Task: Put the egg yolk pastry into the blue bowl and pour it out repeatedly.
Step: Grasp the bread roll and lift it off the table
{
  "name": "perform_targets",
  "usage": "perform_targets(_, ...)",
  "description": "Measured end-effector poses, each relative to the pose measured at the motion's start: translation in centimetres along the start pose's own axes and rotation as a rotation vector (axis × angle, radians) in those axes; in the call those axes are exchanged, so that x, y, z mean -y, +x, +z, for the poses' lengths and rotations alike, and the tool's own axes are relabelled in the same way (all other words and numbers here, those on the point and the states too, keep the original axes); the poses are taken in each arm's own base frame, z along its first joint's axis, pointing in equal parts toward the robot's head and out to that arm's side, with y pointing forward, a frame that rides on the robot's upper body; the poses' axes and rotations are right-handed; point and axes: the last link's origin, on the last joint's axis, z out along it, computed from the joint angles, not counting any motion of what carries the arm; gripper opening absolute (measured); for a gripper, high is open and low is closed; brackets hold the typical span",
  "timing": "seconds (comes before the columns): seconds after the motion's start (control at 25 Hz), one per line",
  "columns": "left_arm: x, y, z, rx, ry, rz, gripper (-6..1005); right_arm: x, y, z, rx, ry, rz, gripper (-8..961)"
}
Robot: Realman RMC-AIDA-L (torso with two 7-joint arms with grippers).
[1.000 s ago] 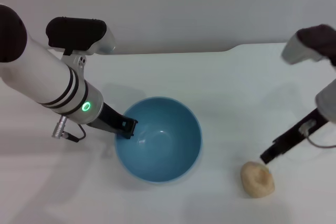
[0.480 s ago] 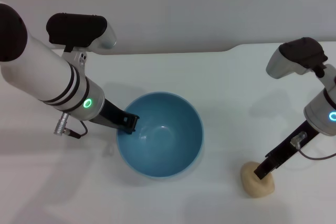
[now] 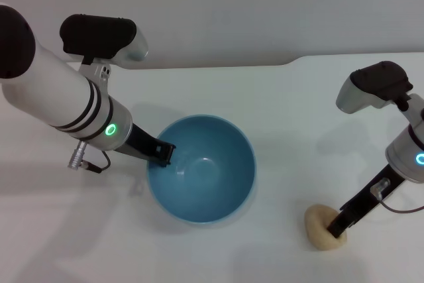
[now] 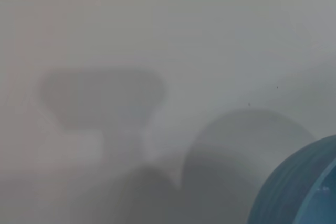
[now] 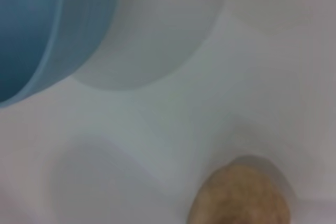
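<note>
Pastry (image 3: 320,226) first: egg yolk pastry, pale tan, lying on the white table (image 3: 278,104) at about 4 o'clock from the blue bowl (image 3: 201,168), well apart from it. Right gripper (image 3: 339,230) down on the pastry's 3 o'clock side, touching or just over it; fingers hidden by the dark tip, so cannot tell whether spread or pinching. Left gripper (image 3: 161,153) perched at the bowl's rim at 9 o'clock, seemingly clamped on the rim, though hard to confirm. Bowl upright, nothing inside. Right wrist view: pastry (image 5: 240,195) close below, bowl's outer wall (image 5: 47,30) farther off.
</note>
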Motion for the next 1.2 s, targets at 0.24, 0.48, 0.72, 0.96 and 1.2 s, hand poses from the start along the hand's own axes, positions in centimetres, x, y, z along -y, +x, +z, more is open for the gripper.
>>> perform_targets(0.24,0.0,0.0,0.1,-0.001,0.000,0.056,3,0.6,0.3,0.7,0.016,0.025,0.027,333)
perform_targets(0.48,-0.3,0.2,0.0,-0.011,-0.001,0.125,3,1.2,0.3,1.7,0.077,0.055,0.058,334)
perform_targets(0.72,-0.6,0.4,0.0,-0.006,-0.007,0.196,4,1.3,-0.7,2.8,0.223,0.012,0.141,336)
perform_targets(0.96,-1.0,0.8,-0.6,-0.029,-0.015,0.240,4,0.3,-1.1,3.5,0.298,-0.067,0.173,331)
perform_targets(1.2,-1.0,0.8,-0.8,-0.040,-0.017,0.247,4,0.4,-0.9,3.4,0.308,-0.068,0.178,207)
